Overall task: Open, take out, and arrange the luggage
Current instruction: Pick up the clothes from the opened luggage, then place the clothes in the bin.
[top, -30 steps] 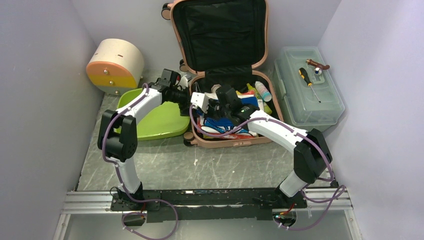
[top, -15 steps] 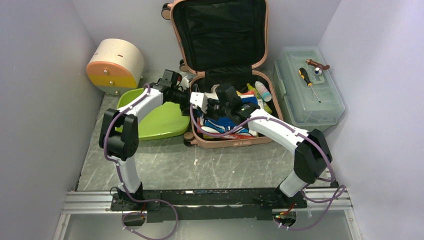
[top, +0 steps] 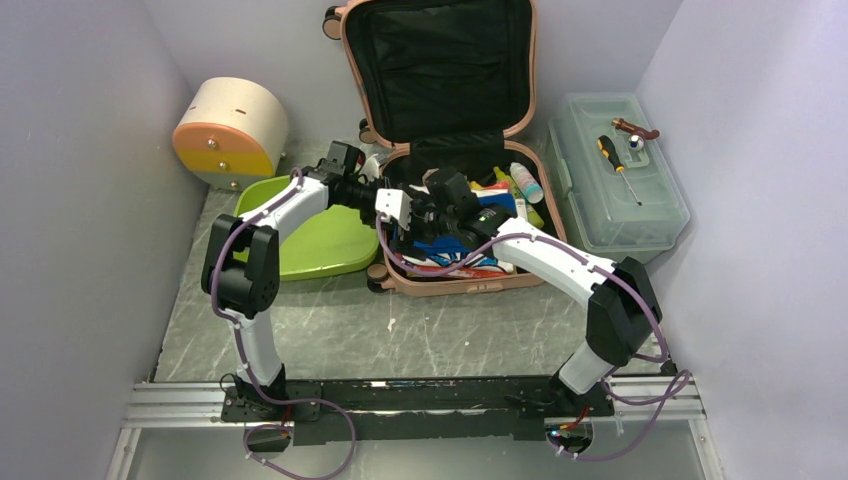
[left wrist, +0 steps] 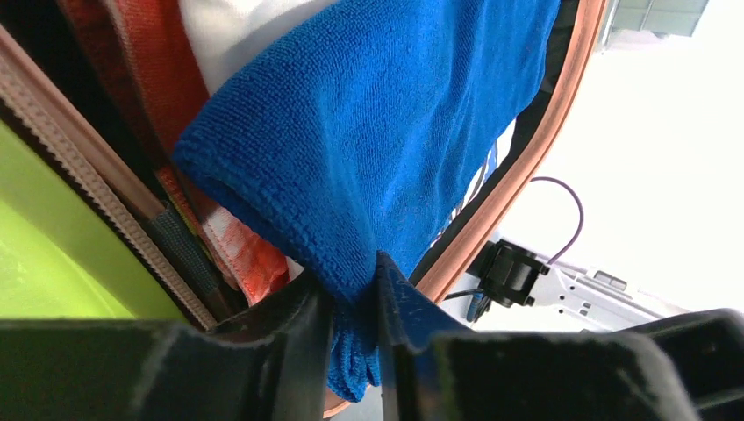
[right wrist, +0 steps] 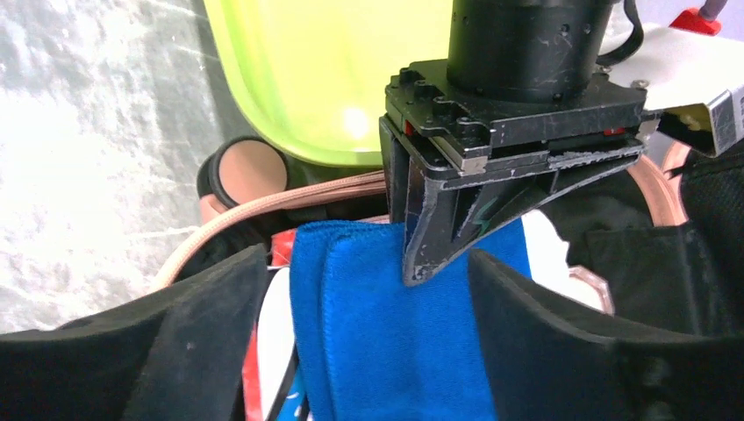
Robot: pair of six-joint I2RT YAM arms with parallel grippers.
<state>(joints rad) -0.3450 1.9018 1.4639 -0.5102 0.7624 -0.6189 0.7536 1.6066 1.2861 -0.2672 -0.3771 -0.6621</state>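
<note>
The salmon-pink luggage (top: pixel 455 288) lies open at the back of the table, its black-lined lid upright against the wall. A blue cloth (left wrist: pixel 386 114) rises out of the packed lower half. My left gripper (left wrist: pixel 355 281) is shut on a bunched corner of this cloth. In the right wrist view, the left gripper's fingertip (right wrist: pixel 421 263) pinches the blue cloth (right wrist: pixel 386 351) at its top edge. My right gripper (right wrist: pixel 364 263) is open, its two black fingers standing wide on either side of the cloth. Both grippers meet over the luggage's left half (top: pixel 415 215).
A lime-green tray (top: pixel 320 240) lies just left of the luggage, touching its wheel (right wrist: pixel 241 171). A translucent toolbox (top: pixel 620 180) with a screwdriver (top: pixel 618 165) on top stands to the right. A cream box with orange drawers (top: pixel 230 130) sits back left. Bottles (top: pixel 525 182) and red-white packets fill the luggage.
My left gripper has closed onto the blue cloth. My right gripper, shut a second ago, has opened and let the cloth go. Both arms have barely shifted.
</note>
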